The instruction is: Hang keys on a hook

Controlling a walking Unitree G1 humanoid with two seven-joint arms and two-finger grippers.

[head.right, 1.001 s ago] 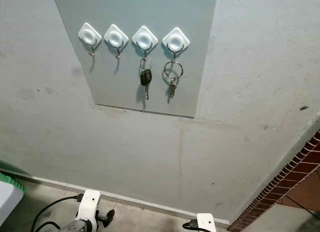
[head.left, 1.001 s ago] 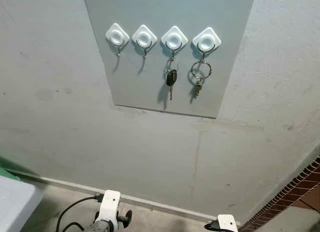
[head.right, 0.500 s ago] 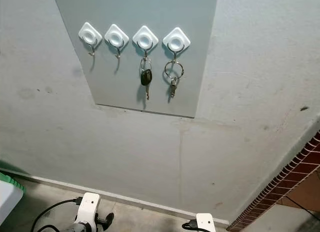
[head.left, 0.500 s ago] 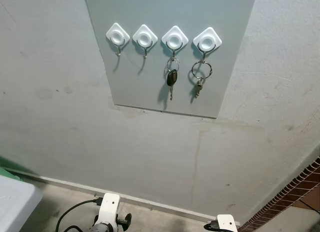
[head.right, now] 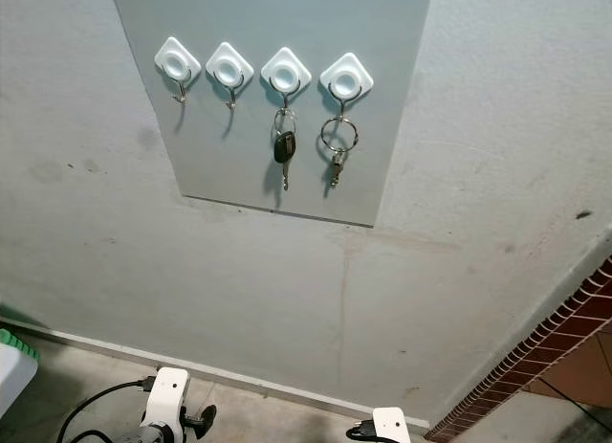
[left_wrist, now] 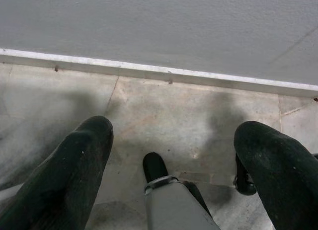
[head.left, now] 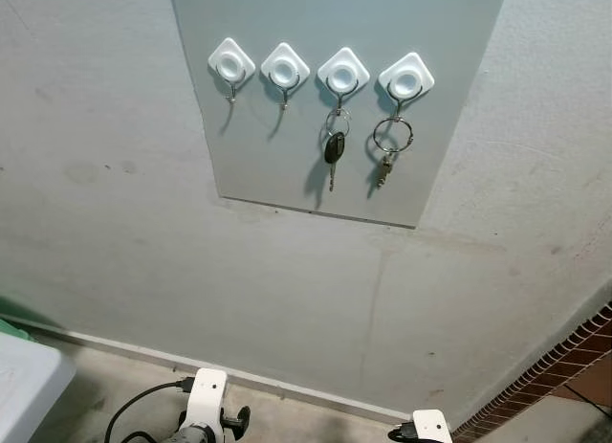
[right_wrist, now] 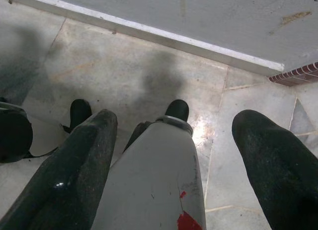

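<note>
Wall [head.left: 115, 232] of grey plaster is all I have in front of me, with a smooth grey panel [head.left: 258, 166] fixed on it. On the panel I count four white diamond hooks in one row. From my left, the first hook [head.left: 231, 62] and the second hook [head.left: 285, 68] carry nothing. The third hook [head.left: 343, 74] holds a black key [head.left: 332, 148] on a small ring, hanging straight down against the panel. The fourth hook [head.left: 405, 79] holds a big ring [head.left: 392, 135] with a small key [head.left: 382, 170] under it.

Low on my left I see the corner of a white box [head.left: 24, 386] with a green edge. Along the foot of the wall runs a pale skirting [head.left: 287, 386], and a brick strip [head.left: 545, 376] starts at the right.

The left arm hangs down near the stone floor [left_wrist: 164, 111]. The left tool [left_wrist: 174, 155] has its two black fingers spread wide apart and nothing is between them. The right tool [right_wrist: 174, 155] is the same, fingers far apart and empty, above the floor. Between the fingers of each tool I see a silver leg and a black foot of the robot.
</note>
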